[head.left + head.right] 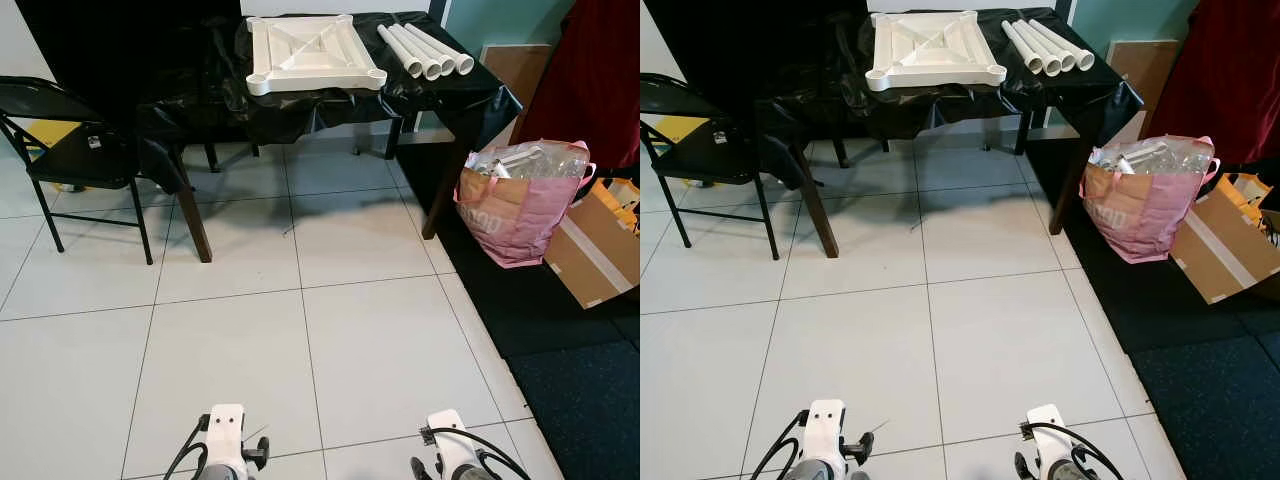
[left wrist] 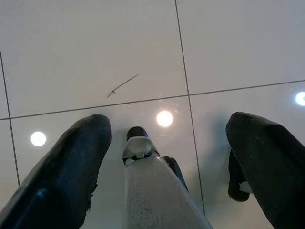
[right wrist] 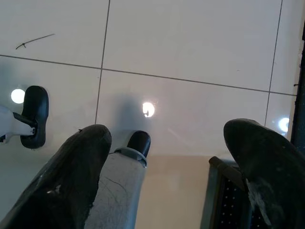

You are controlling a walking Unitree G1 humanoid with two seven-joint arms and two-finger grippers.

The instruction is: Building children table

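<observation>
The white tabletop frame (image 1: 315, 53) is seen lying flat and upside down, its ribbed underside and four corner sockets facing up, at the upper centre of the left eye view on the counter (image 1: 200, 95), which is draped in black sheeting. Just beside it, toward the upper right, four white leg tubes (image 1: 425, 49) are laid side by side, touching one another, their long axes running from the far edge of the counter toward its near right corner.

Both parts lie straight ahead of the robot and well apart from it, with bare tiled floor (image 1: 300, 350) between. The tubes are judged to lie nearer the right arm, the frame roughly midway between the arms, so an approach on foot is called for before any reach.

The left gripper (image 2: 167, 162) and the right gripper (image 3: 167, 167) are shown by the wrist views hanging low and pointed at the floor, fingers spread wide with nothing between them. In the head views only the wrists are caught at the lower edge.

A black folding chair (image 1: 70, 150) stands at the left, a pink bag (image 1: 515, 205) and a cardboard box (image 1: 595, 245) at the right.
</observation>
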